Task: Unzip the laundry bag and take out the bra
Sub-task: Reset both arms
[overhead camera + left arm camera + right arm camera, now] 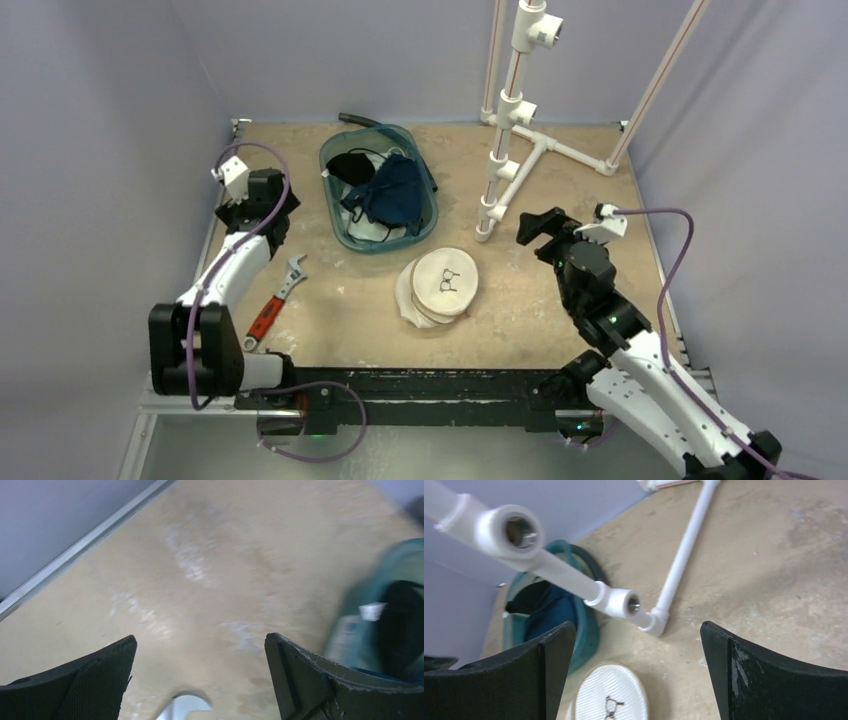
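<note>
**Hovering with both grippers open, bag lying free on the table**

I see the laundry bag (pixel 440 285) lying on the table (pixel 560 330) about midway across, just on the near side of the teal tub (pixel 327 185) and apart from it. Its round top faces up and is tilted a little, with the small black outline showing. The top sits on the mesh body, but I cannot make out the zip from any view. Neither arm touches the bag.

My left gripper (pixel 200 645) is held off to the left side of the table, well apart from the bag. Its jaws are spread wide with only bare tabletop between them. The tub's edge shows blurred at the right of that wrist view.

My right gripper (pixel 638 630) is on the right side, beside the foot of the white pipe stand (pixel 510 150). Its jaws are also wide apart and hold nothing. Through that wrist camera I look past the stand's pipes to the tub, and the bag's top shows at the bottom edge of the picture.

The tub holds a dark blue garment (pixel 390 195) and a black one (pixel 350 165). A red-handled wrench (pixel 275 300) lies on the table near the left arm, well left of the bag.
</note>
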Robot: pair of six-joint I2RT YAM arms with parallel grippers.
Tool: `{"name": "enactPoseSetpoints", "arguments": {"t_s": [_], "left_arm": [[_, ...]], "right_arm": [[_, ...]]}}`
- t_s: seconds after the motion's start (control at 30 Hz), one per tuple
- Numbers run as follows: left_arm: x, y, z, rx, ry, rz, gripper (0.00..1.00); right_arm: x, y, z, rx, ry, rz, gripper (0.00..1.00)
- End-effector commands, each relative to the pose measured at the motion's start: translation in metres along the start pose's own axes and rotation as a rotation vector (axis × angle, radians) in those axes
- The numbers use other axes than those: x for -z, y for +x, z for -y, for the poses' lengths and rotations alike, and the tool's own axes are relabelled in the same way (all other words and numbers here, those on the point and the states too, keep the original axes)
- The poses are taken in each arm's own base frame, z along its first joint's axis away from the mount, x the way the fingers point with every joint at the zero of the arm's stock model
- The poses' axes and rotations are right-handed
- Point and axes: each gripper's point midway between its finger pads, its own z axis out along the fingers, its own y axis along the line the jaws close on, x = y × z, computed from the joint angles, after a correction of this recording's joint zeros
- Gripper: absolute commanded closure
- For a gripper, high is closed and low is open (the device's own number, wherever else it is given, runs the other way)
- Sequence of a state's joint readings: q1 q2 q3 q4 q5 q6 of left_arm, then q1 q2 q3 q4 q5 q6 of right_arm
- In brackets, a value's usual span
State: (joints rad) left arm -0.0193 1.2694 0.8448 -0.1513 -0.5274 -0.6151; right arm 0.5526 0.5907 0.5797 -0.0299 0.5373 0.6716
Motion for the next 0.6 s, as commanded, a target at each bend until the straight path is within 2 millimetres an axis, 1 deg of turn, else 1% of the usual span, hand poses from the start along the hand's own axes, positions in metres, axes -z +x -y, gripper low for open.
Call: {"name": "enactPoseSetpoints", "arguments": {"t_s": [0.0, 0.07, 0.1, 0.17, 0.23, 0.3, 0.37, 0.4, 0.43, 0.5, 0.57], "left_arm": [[-0.012, 0.021, -0.057, -0.071, -0.286, -0.012, 0.01], [-0.015, 0.025, -0.039, -0.101, -0.119, 0.018, 0.01], [-0.015, 0.02, -0.025, -0.112, -0.02, 0.063, 0.01], [-0.011, 0.021, -0.008, -0.154, 0.127, 0.118, 0.01], [-0.009, 0.02, -0.009, -0.18, 0.163, 0.18, 0.01], [-0.01, 0.023, -0.013, -0.219, 0.173, 0.225, 0.01], [-0.012, 0.031, -0.021, -0.212, 0.157, 0.241, 0.01], [-0.014, 0.037, -0.022, -0.223, 0.162, 0.239, 0.01], [-0.015, 0.04, -0.02, -0.242, 0.182, 0.245, 0.01], [-0.015, 0.048, -0.019, -0.285, 0.226, 0.261, 0.01], [-0.009, 0.057, -0.017, -0.286, 0.292, 0.299, 0.0]], "right_arm": [[-0.021, -0.028, 0.014, 0.01, 0.143, 0.138, 0.02], [-0.033, -0.032, 0.02, 0.022, 0.175, 0.158, 0.02], [-0.04, -0.033, 0.025, 0.015, 0.202, 0.157, 0.02], [-0.055, -0.038, 0.036, 0.012, 0.242, 0.152, 0.02], [-0.07, -0.041, 0.054, 0.007, 0.299, 0.151, 0.02], [-0.085, -0.038, 0.078, -0.005, 0.366, 0.154, 0.02], [-0.095, -0.029, 0.102, 0.024, 0.428, 0.164, 0.02], [-0.099, -0.019, 0.117, 0.056, 0.473, 0.163, 0.02], [-0.101, -0.014, 0.125, 0.083, 0.493, 0.173, 0.02], [-0.105, -0.012, 0.134, 0.139, 0.5, 0.211, 0.02], [-0.107, -0.018, 0.137, 0.224, 0.474, 0.279, 0.02]]}}
